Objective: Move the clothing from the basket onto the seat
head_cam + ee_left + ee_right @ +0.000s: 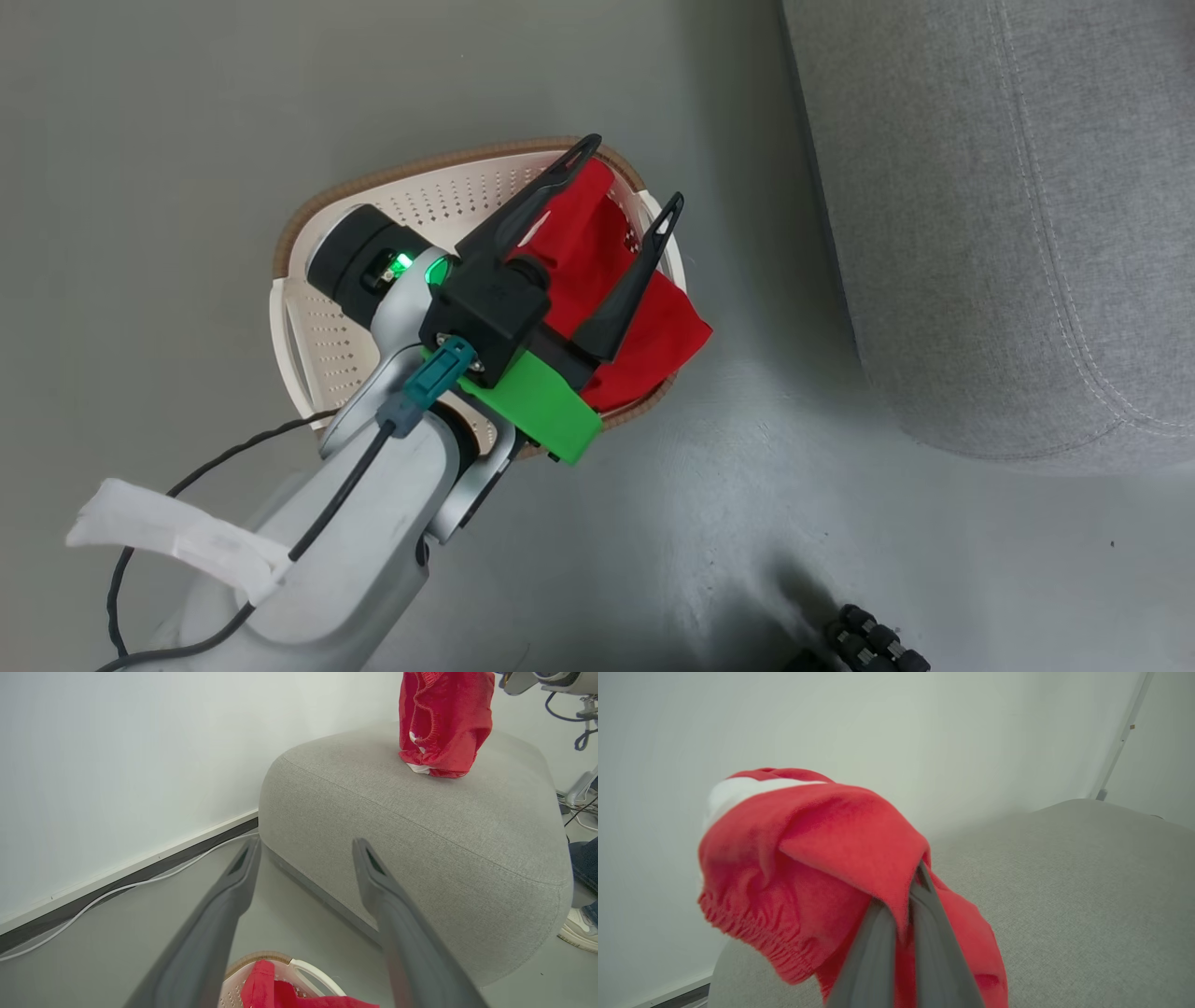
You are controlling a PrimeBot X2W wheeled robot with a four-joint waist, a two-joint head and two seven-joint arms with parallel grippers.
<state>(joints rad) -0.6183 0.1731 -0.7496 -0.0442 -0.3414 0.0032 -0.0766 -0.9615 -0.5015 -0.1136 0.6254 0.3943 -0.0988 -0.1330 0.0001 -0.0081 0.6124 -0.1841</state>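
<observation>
rig_op: Left arm (373, 504) is closest in my head view, its left gripper (631, 171) spread wide above the basket (308, 201), where a red garment (653, 327) droops over the rim, near the seat (980, 233).

lurker: And the wrist cams?

rig_op: Left wrist view: same splayed fingers (233, 891), nothing between them, and a second garment (444, 723) dangles over the seat, touching or nearly, can't tell. Right wrist view: my right gripper (908, 896) is pinched together on that one.

lurker: Handling?

rig_op: Light, floppy, not fragile, I reckon. I'd grab a bunched fold or the elastic hem, since one thin layer could slip out.
</observation>
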